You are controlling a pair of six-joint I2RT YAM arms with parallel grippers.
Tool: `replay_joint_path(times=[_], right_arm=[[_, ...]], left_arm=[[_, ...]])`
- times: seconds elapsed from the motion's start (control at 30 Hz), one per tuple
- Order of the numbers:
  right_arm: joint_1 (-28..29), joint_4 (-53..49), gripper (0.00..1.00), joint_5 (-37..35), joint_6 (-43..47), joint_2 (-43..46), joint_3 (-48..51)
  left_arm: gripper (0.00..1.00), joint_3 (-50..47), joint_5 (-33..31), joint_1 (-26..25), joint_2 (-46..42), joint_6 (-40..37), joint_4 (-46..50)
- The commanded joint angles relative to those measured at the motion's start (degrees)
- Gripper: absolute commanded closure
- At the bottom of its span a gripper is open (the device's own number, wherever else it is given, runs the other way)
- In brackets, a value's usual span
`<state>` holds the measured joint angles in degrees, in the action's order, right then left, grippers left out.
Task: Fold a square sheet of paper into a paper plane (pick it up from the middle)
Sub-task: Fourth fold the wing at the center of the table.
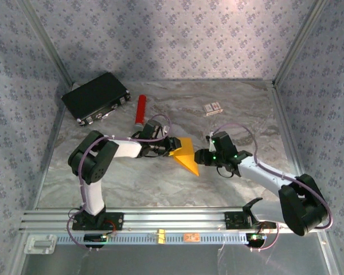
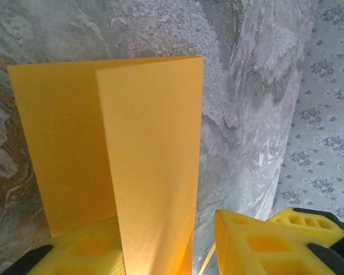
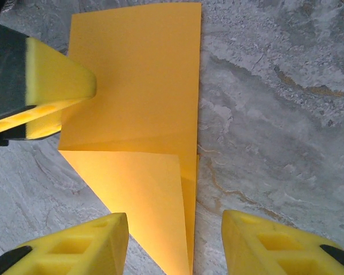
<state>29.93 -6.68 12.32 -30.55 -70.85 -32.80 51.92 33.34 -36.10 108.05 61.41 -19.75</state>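
The square sheet of paper (image 1: 187, 156), orange-yellow, lies folded on the marble table between the two arms. One corner is turned in diagonally, so its near end is a point (image 3: 160, 200). My left gripper (image 1: 172, 145) is at its left edge, open. In the left wrist view a raised flap (image 2: 152, 149) stands between the fingers, leaning on the left finger (image 2: 74, 252) and clear of the right one (image 2: 258, 246). One left finger (image 3: 51, 80) rests on the sheet. My right gripper (image 3: 175, 243) is open and hovering beside the sheet's right edge without touching it.
A black case (image 1: 96, 97) sits at the back left, with a red cylinder (image 1: 141, 110) beside it. A small white-and-red box (image 1: 212, 107) lies at the back middle. Patterned walls and metal posts enclose the table; an aluminium rail (image 1: 160, 220) runs along the near edge.
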Motion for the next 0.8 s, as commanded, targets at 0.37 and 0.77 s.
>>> replay_joint_path(times=[0.37, 0.77], right_arm=[[6.2, 1.0, 0.51, -6.9, 10.1, 2.2, 0.8], [19.4, 17.3, 0.52, -22.9, 27.5, 2.2, 9.6]], left_arm=[[0.91, 0.5, -3.3, 0.9, -1.8, 0.4, 0.1], [0.81, 1.6, -5.4, -0.5, -4.1, -0.9, 3.9]])
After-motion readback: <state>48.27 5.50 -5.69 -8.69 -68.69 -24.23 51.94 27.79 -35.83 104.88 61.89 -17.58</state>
